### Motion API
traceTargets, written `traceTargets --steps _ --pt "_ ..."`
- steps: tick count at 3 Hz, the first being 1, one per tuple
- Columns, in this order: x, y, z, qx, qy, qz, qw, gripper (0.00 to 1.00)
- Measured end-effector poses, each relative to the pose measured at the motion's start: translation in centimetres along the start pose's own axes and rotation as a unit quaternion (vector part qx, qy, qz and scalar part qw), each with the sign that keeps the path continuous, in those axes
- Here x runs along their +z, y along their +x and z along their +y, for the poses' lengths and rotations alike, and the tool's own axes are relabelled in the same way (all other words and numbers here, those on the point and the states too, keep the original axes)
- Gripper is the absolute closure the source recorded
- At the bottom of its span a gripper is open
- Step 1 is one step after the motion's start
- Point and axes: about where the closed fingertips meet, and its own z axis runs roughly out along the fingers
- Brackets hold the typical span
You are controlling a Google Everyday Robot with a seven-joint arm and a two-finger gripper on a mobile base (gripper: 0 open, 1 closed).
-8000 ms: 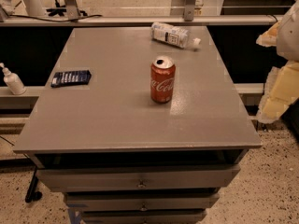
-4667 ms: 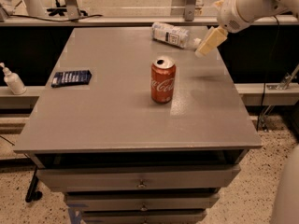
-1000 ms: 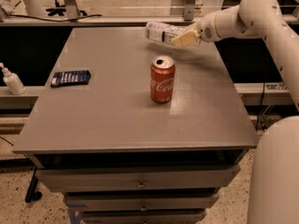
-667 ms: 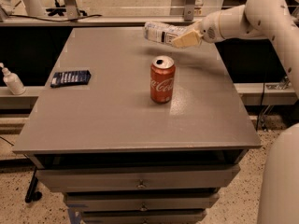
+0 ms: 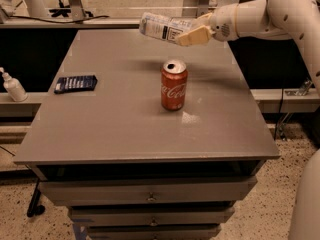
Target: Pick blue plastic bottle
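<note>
Change: blue plastic bottle [image 5: 157, 26] has risen since a moment ago and hangs clear of the table [image 5: 120, 129], with its shadow on the far part of the top.
Gripper [image 5: 189, 31]: above the table's far edge, fingers closed on the bottle's right end.
Bottle: held sideways in the air, beyond the cola can [image 5: 174, 85].
Left side: dark blue packet [image 5: 76, 83] lying flat.
</note>
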Motion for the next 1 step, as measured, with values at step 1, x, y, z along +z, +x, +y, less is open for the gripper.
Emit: traceTargets --steps 1 --pt "0.03 0.00 0.01 0.000 0.000 0.000 1.0000 1.00"
